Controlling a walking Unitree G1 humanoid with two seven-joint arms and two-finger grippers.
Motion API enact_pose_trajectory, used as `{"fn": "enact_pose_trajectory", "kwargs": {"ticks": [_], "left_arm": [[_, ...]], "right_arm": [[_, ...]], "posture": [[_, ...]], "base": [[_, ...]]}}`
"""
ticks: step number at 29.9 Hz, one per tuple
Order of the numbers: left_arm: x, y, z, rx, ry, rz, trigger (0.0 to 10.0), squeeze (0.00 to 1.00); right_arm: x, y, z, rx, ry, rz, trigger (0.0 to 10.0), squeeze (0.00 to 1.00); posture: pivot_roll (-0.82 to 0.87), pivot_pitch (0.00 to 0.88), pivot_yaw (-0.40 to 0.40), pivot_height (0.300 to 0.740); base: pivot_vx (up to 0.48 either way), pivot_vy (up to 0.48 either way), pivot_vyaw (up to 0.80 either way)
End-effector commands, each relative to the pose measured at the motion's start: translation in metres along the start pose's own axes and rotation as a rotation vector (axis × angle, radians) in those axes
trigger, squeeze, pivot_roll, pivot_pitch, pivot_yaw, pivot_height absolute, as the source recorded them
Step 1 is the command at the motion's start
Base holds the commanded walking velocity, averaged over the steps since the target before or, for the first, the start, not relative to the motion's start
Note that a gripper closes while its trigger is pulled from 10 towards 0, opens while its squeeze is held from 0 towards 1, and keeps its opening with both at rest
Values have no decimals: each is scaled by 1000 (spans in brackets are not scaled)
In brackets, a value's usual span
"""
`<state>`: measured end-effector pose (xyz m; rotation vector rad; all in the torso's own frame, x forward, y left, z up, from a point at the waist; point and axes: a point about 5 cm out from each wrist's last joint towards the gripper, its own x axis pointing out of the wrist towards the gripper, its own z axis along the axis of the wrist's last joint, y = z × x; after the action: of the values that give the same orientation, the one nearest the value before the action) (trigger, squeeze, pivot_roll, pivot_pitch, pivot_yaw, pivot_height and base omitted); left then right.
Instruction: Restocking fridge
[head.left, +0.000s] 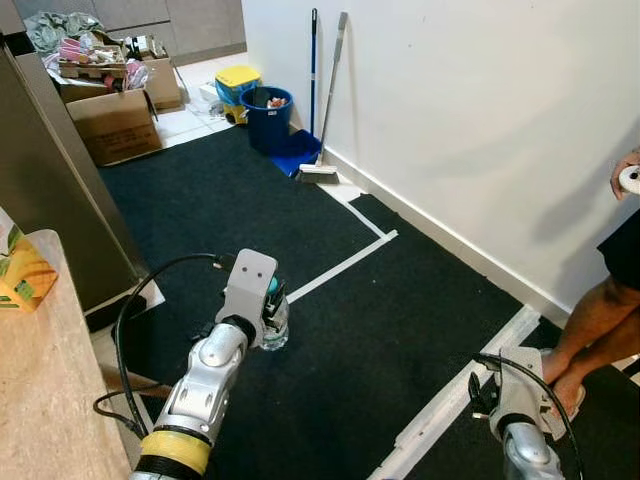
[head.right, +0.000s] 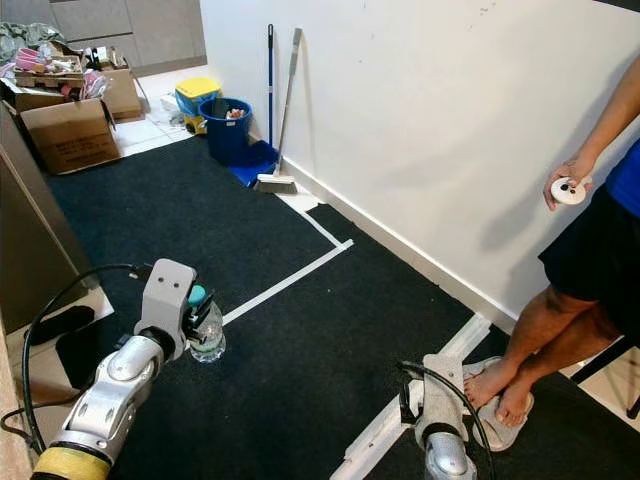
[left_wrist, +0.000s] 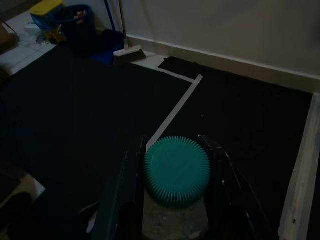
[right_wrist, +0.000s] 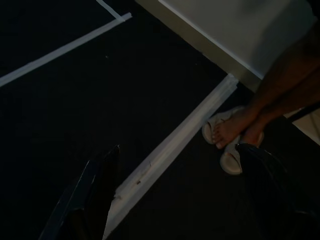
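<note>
A white wall meets black carpet crossed by white tape lines, with pale tiles beyond.

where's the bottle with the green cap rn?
The bottle is held in the left gripper, its black fingers on either side below the green cap, above the dark carpet on the robot's left, near the white tape line.

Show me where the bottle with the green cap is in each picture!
Left eye view: bottle low and left of centre, in the left claw, over the black carpet.
Right eye view: the bottle sits low on the left.
Left wrist view: its green cap is at bottom centre, between the two fingers.
Right wrist view: no bottle here.
Shared landmark: the white tape line on the carpet.
</note>
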<state>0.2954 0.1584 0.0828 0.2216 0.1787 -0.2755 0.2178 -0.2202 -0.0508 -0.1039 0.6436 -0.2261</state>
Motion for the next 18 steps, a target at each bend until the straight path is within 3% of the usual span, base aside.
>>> {"fn": "enact_pose_trajectory", "kwargs": {"ticks": [1,13,15,18], "left_arm": [[1,4,4,21,-20,3,10000,0],[-1,4,2,64,-38,14,10000,0],[-3,4,-3,94,-39,19,10000,0],[-7,3,-10,75,-28,30,10000,0]], "right_arm": [[-1,1,-1,-5,-2,-2,10000,0],[-2,-1,-4,-5,-4,-9,10000,0],[-2,-3,-3,-6,-11,-14,10000,0],[-3,-4,-3,4,-24,-16,10000,0]], "posture": [[78,0,-38,740],[69,0,-38,740],[64,0,-41,740],[51,0,-46,740]], "base": [[0,0,0],[0,0,0],[0,0,0],[0,0,0]]}}
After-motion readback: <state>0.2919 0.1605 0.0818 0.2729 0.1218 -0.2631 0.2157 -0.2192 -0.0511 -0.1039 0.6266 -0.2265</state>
